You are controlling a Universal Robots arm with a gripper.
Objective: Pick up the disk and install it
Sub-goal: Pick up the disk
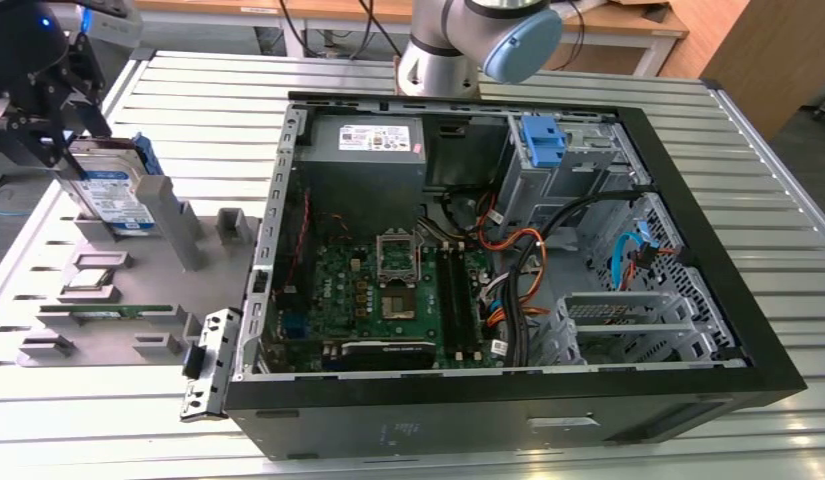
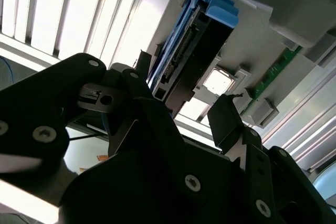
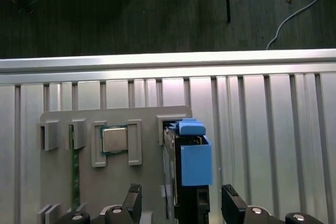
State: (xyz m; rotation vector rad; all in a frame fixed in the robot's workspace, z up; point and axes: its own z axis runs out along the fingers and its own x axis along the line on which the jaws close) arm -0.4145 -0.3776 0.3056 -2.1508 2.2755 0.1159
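The big open PC case (image 1: 452, 425) takes up the middle and right of the exterior view, lid off, I guess so the drive cage is reachable. On the left sits the gray holder plate (image 1: 185, 290), with the disk (image 1: 116, 195) parked on edge in its slot at upper left (probably so its top sticks up for grabbing). My gripper (image 3: 181, 188) hangs right over it, partly open and holding nothing, with the fingers (image 3: 134, 200) either side of the disk and clear of it. The little chip (image 3: 114, 140) and the green memory stick (image 3: 75, 177) sit in their own slots nearby.
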